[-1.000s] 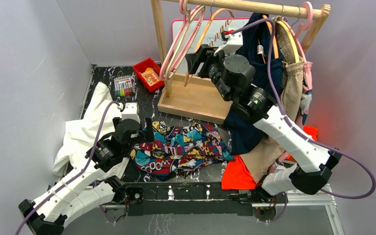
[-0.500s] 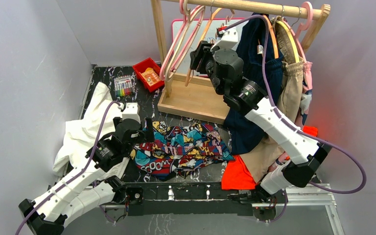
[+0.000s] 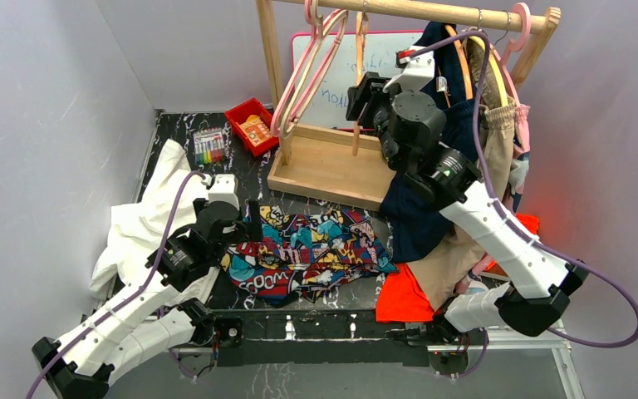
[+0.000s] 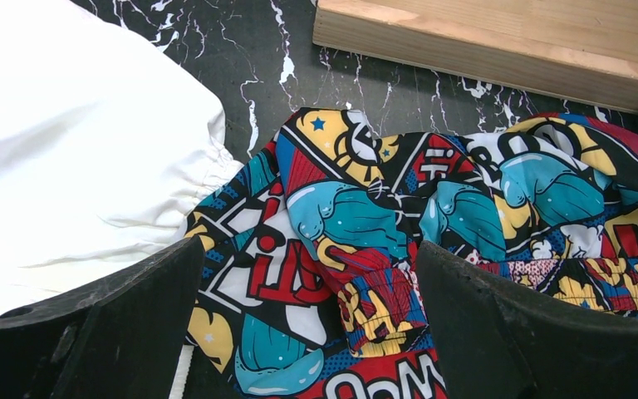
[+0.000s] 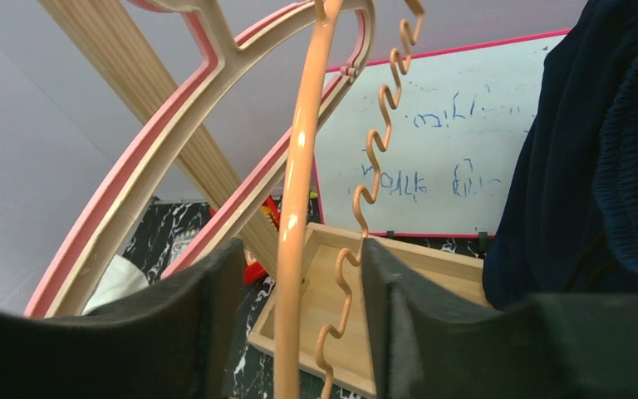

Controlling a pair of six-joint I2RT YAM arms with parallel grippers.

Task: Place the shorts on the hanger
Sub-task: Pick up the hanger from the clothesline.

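Hanging from the rail of the wooden rack [image 3: 332,170], top view: the hanger [image 3: 359,50], light orange, seen edge-on, beside pink hangers [image 3: 303,75] and a navy garment [image 3: 419,208]; the right gripper [image 3: 357,98] is held up at it. The shorts [image 3: 311,249] lie crumpled on the marbled worktop [image 3: 174,133] in front of the rack base, between a white cloth [image 3: 145,216] and an orange cloth [image 3: 399,299]; the left gripper [image 3: 247,237] sits at their left edge. Left wrist view: fingers [image 4: 100,324] spread wide, released, with the shorts' printed fabric [image 4: 365,224] between and below them; whether the tips touch it cannot be told. The white cloth meets the shorts' edge and the rack base lies beyond. Right wrist view: fingers [image 5: 174,332] partly apart, straddling the hanger's straight arm [image 5: 299,191] and its zigzag bar; the zigzag sits just against one finger, a gap shows at the other, so nothing is clamped. A whiteboard [image 5: 449,150] stands behind.
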